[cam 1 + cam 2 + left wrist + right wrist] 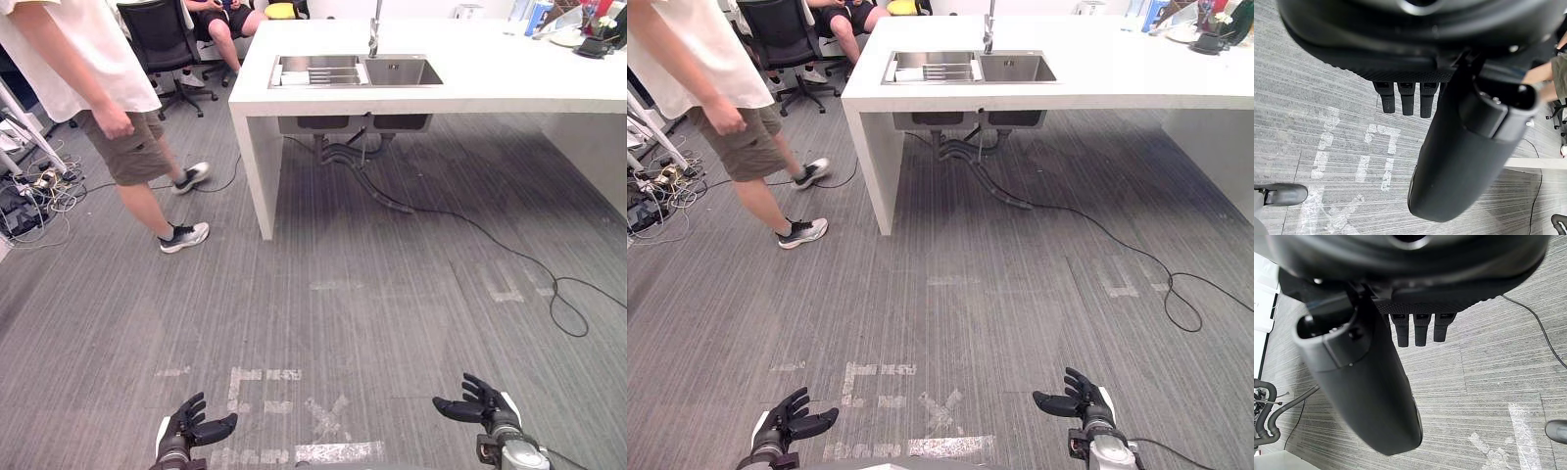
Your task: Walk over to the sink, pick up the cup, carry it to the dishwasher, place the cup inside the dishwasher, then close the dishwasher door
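Note:
A steel double sink (397, 71) with a tap (373, 34) is set in a white counter (509, 88) far ahead across the grey floor. A rack and something white (294, 78) lie in its left basin; I cannot make out a cup from here. My left hand (186, 426) hangs low at the near left, fingers (1406, 100) straight and holding nothing. At the near right, my right hand (480, 403) is likewise open and empty, its fingers (1420, 330) straight over the carpet.
A person (98, 98) in shorts stands left of the counter's corner. Behind are an office chair (162, 39) and a seated person (220, 20). Drain pipes (353, 157) hang under the sink; a cable (509, 255) trails across the floor. Tape marks (265, 377) lie near me.

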